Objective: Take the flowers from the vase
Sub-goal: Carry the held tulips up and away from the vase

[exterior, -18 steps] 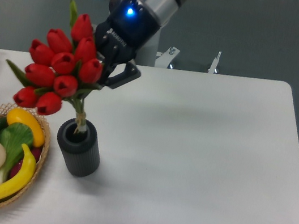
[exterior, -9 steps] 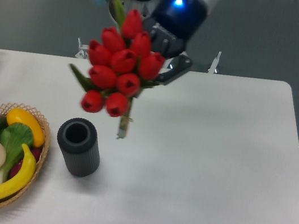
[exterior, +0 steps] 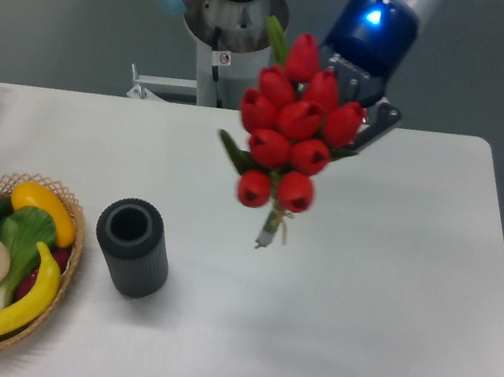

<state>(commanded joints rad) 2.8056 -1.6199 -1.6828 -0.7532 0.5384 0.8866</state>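
gripper (exterior: 358,121) is clamped on the flowers (exterior: 290,137), holding them in the air above the table (exterior: 393,270), well apart from the vase (exterior: 133,247).

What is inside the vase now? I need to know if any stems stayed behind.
The vase shows only a dark hollow opening; no stems stick out. Its bottom is too dark to see. The flowers hang in the end effector.

flowers (exterior: 290,137): red buds, green leaves | vase (exterior: 133,247): dark grey, ribbed | gripper (exterior: 366,111): black, blue light | table (exterior: 388,298): white
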